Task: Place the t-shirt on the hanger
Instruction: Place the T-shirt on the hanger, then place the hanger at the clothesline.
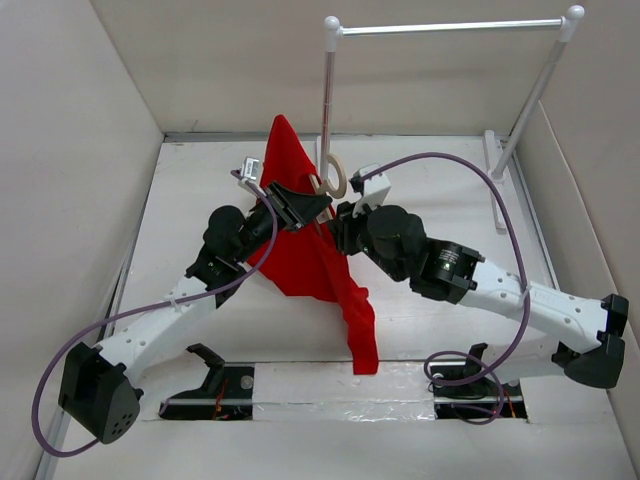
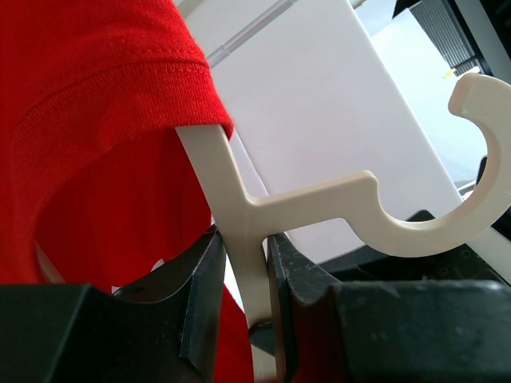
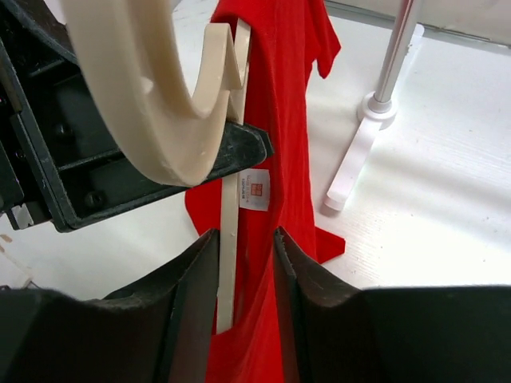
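The red t-shirt [image 1: 300, 235] hangs in mid-air between my two arms, its tail trailing toward the near edge. The beige hanger [image 2: 319, 199] is tilted. One of its arms runs up under the shirt's hem [image 2: 192, 120], and its hook [image 1: 335, 178] sticks out to the right. My left gripper [image 2: 246, 271] is shut on the hanger's other arm, right beside the hook's stem. My right gripper [image 3: 243, 263] is open, its jaws standing on either side of that same arm [image 3: 230, 239] and a fold of red cloth [image 3: 287, 120].
A white rack with a silver rod [image 1: 450, 27] stands at the back right; its foot [image 3: 359, 152] rests on the white table behind the shirt. Beige walls close the left, back and right sides. A purple cable [image 1: 500, 200] loops over the right arm.
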Tool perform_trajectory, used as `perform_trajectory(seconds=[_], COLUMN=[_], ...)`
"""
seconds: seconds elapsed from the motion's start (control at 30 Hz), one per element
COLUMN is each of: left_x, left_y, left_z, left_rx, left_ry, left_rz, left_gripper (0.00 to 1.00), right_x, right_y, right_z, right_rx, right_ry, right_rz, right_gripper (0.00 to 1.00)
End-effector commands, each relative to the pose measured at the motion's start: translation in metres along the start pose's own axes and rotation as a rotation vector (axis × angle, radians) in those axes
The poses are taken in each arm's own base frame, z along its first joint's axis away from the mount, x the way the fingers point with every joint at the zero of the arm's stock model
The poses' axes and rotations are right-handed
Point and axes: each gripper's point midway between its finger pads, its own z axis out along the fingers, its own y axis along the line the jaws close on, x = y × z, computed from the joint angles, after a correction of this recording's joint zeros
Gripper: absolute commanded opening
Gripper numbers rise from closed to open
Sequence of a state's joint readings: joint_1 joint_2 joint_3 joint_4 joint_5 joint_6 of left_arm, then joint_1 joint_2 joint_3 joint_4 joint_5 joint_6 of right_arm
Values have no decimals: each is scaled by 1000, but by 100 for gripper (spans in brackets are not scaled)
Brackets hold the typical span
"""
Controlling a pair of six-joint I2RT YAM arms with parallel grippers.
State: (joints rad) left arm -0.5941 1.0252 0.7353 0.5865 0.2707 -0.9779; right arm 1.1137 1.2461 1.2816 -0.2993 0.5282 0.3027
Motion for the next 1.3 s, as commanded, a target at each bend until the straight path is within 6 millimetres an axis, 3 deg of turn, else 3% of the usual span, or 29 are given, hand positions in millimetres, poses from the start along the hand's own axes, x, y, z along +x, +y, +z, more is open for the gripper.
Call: perform_trajectory(seconds=[0.0,0.2,0.37,0.43,0.47,0.6,0.63,0.67,0.7,0.73,0.87,1.03,1.17,1.2,1.27], left_x=[-23,-23,-23,-23,-23,-25,-25,-28,-28,-28,-32,-41,-51,-53,-57], left_y=[-48,-48,-51,-51,-51,-52,-49,-53,-53,-55,-63,-74,-80,-81,-82], left_z=[-5,-7,-8,-9,-9,-9,-9,-12,-14,-15,-26,-42,-64,-68,-80], left_rx=[157,153,156,157,160,139,129,135,128,127,124,109,70,63,49], left_ry=[-70,-71,-77,-79,-78,-76,-78,-88,-89,-84,-89,-114,-155,-162,-187], left_rz=[57,58,54,53,51,78,85,96,113,125,167,225,286,296,315], left_gripper=[0,0,0,0,0,0,3,17,25,36,50,51,51,51,51], right_x=[-5,-7,-10,-8,-8,-16,-23,-23,-25,-35,-54,-80,-109,-123,-126], right_y=[-3,3,5,6,5,0,-1,-6,-7,-13,-38,-66,-109,-116,-133], right_z=[2,5,4,5,5,-3,-8,-12,-15,-18,-32,-50,-77,-86,-93], right_rx=[32,13,1,0,6,13,17,31,33,44,97,157,289,309,385], right_ry=[-19,-24,-26,-19,-14,-32,-45,-38,-37,-54,-70,-104,-135,-164,-153], right_rz=[-10,3,3,-4,-5,6,13,9,10,23,31,48,79,97,90], right_gripper=[32,18,20,3,0,0,0,0,0,0,0,0,0,0,0])
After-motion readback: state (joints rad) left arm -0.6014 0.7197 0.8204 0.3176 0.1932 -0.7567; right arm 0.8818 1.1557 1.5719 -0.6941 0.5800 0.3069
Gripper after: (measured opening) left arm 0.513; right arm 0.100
